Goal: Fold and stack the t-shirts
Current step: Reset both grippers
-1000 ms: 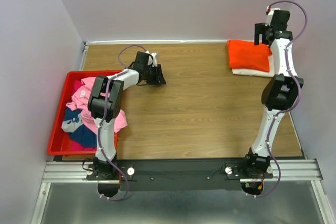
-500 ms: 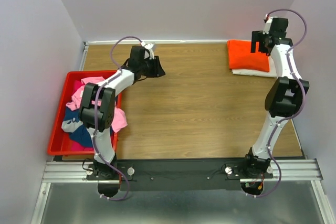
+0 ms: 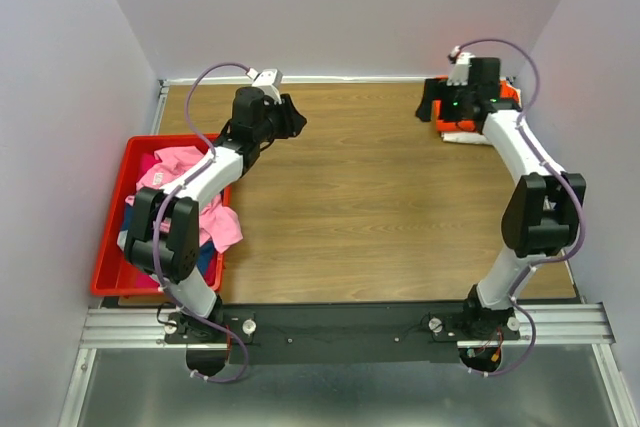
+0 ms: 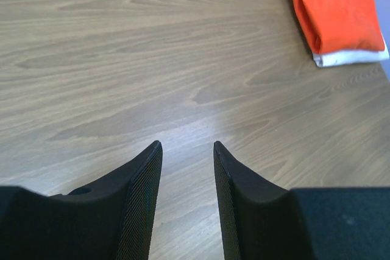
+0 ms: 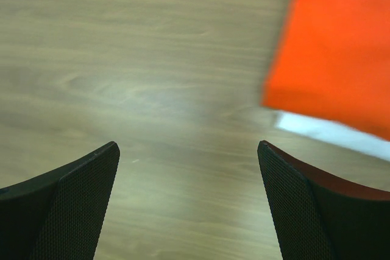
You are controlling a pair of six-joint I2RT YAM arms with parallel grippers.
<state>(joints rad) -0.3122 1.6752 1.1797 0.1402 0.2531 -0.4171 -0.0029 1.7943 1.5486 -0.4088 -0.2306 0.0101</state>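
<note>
Top external view: t-shirts are waiting on the table (image 3: 380,197), nothing being gripped.
The left gripper (image 4: 186,145) is hovering partly open over bare wood near the red bin (image 3: 108,247), where a pink t-shirt (image 3: 185,162) is lying heaped. The right gripper (image 5: 189,144) is hanging wide open just beside the folded orange t-shirt (image 5: 341,47), which is resting on the cream-white t-shirt (image 5: 335,133) in the far right corner.

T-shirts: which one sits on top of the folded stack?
The bright orange t-shirt, folded and lying on the cream-white t-shirt at the far right. The pink t-shirt lies crumpled in the red bin.
</note>
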